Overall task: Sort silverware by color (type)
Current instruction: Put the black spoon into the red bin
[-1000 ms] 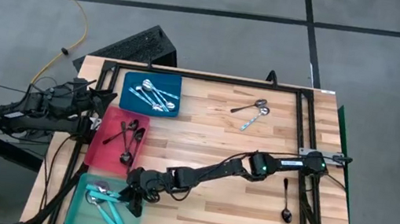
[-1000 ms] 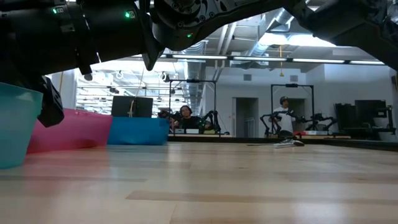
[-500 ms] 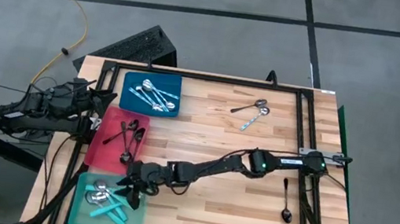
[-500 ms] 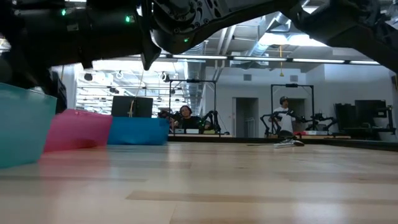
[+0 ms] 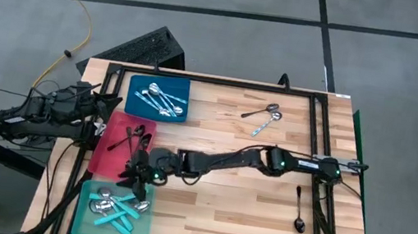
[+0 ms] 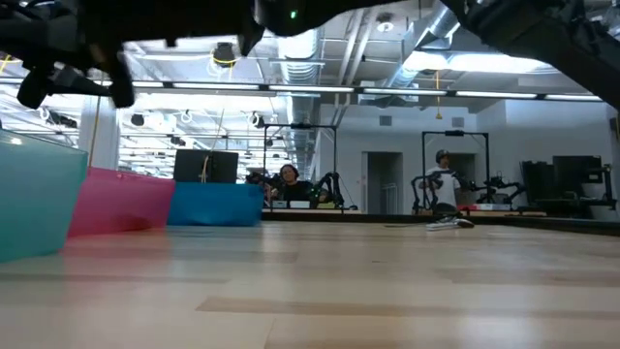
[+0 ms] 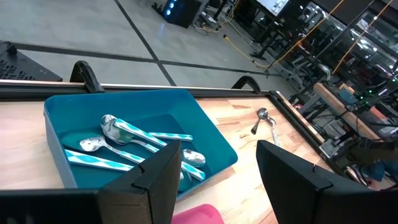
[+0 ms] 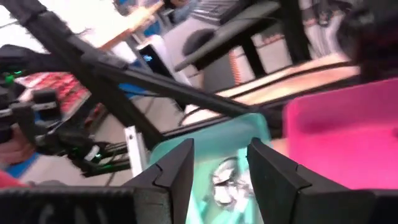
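Busy workshop behind a wooden desk [image 5: 211, 217], three trays along one edge so each spoon kind got its own bin. The right claw [image 5: 136, 177] hung stretched far across, fingers apart and empty, just past the teal tray [image 5: 84, 221] with its turquoise-handled spoons [image 5: 117, 209]. Three stray spoons [image 5: 262, 117] lay well behind it. The left claw [image 7: 214, 180], parted too, waited by the blue tray [image 7: 205, 134].

Table [image 5: 209, 225], seen from above: three trays [image 5: 122, 145] stacked along the 9 o'clock edge, each holding spoons [image 5: 158, 99]. Two spoons [image 5: 263, 118] toward 1 o'clock; one spoon [image 5: 299, 209] near 4 o'clock.
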`<action>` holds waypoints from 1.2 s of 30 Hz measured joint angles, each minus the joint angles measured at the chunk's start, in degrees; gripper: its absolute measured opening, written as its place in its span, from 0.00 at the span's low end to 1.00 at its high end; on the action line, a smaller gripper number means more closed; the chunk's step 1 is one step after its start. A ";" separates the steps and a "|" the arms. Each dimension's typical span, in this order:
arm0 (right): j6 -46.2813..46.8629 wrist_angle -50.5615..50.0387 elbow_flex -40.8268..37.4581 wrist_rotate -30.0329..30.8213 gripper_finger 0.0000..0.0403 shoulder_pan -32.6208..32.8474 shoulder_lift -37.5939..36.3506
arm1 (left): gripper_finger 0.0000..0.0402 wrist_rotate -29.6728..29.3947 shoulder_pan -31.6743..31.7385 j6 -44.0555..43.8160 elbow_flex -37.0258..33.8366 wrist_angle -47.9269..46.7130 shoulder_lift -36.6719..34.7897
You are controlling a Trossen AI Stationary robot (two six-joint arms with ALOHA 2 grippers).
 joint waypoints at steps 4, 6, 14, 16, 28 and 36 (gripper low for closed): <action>-0.57 -11.24 0.10 0.53 0.41 -1.90 -3.22 | 0.48 -0.02 0.01 0.00 0.00 0.00 0.00; -0.25 -20.60 0.01 0.62 0.40 -3.19 -5.22 | 0.48 -0.02 0.02 0.00 0.00 0.00 0.00; -2.66 -48.71 0.04 8.03 0.36 -7.87 -12.15 | 0.48 -0.05 0.02 -0.01 0.00 0.00 0.00; -4.78 -54.54 0.00 9.53 0.35 -8.80 -13.94 | 0.48 -0.20 0.02 0.00 0.00 0.00 0.00; 3.63 -90.91 -0.24 21.70 0.33 -14.39 -22.67 | 0.48 -0.19 0.01 -0.04 0.00 -0.05 0.00; 4.73 -94.02 -8.34 20.51 0.33 -14.50 -27.93 | 0.48 -0.59 0.02 -0.46 0.00 -0.25 0.00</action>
